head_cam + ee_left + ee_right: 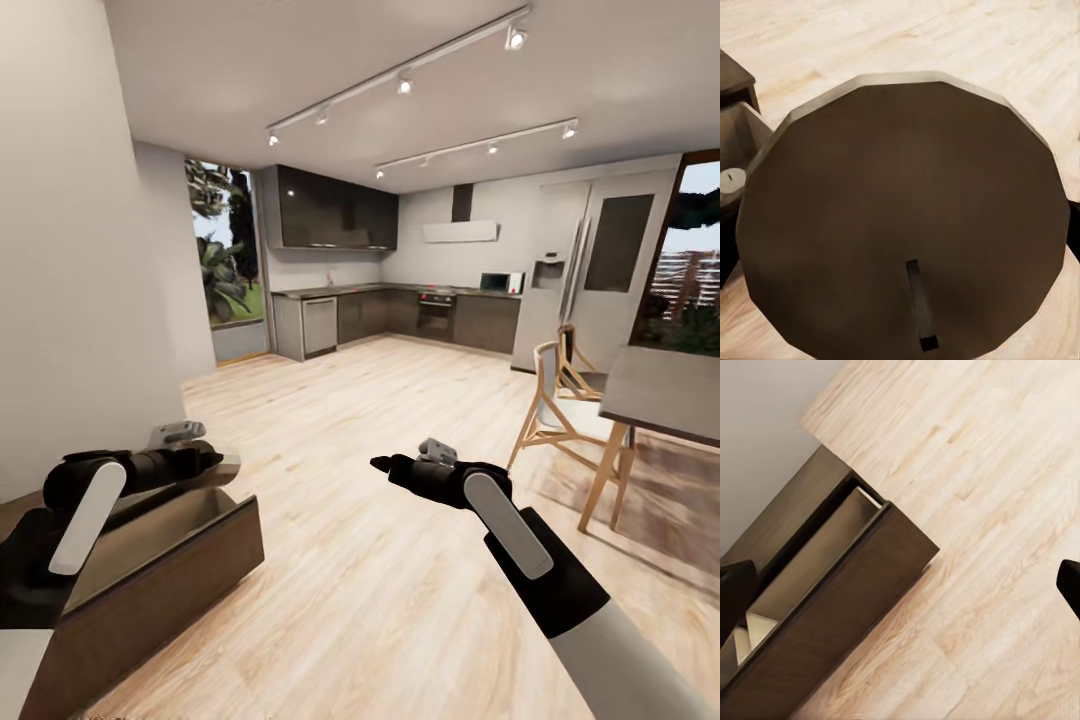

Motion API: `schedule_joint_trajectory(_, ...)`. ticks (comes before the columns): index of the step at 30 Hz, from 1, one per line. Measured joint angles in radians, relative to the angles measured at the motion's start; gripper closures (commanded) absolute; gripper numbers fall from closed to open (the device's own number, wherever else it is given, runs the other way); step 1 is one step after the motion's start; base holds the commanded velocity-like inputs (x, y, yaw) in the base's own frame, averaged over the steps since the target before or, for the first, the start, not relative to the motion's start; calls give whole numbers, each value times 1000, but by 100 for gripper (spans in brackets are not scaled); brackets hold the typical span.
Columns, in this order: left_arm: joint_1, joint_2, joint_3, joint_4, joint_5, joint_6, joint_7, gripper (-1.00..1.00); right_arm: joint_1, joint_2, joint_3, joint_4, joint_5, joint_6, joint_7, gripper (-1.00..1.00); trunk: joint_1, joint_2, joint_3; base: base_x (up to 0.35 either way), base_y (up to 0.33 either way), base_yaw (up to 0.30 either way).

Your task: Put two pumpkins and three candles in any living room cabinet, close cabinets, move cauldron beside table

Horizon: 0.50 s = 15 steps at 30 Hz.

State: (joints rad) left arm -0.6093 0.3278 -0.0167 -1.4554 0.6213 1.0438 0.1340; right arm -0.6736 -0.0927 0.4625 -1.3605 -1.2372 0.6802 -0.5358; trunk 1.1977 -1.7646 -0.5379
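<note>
The low dark-brown cabinet [170, 585] stands against the wall at the lower left with its front pulled out, so its pale inside shows from above. My left gripper [212, 460] hovers over that opening. In the left wrist view, a candle [907, 217] sits right up against the camera as a big dark round face with a short wick, and the fingers show on both sides of it. A second small candle [731, 180] lies inside the cabinet [736, 82]. My right gripper [385, 463] hangs over bare floor, open and holding nothing. Its wrist view looks down on the opened cabinet [840, 615].
Light wood floor [380, 600] stretches ahead to a dark kitchen [400, 310] and a fridge [590, 270]. A dining table [665, 395] with wooden chairs [560, 400] stands at the right. A plain wall [70, 250] runs close along the left.
</note>
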Motion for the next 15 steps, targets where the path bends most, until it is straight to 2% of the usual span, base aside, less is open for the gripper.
schedule_joint_trajectory(9,0,0,0,-2,-1,0,0,100,0,1,-1,0,1,0,0,-100,0,0,7,7,-7,271)
schedule_joint_trajectory(15,0,0,0,-3,0,0,0,100,0,2,0,0,2,1,0,-100,0,0,12,145,-134,271)
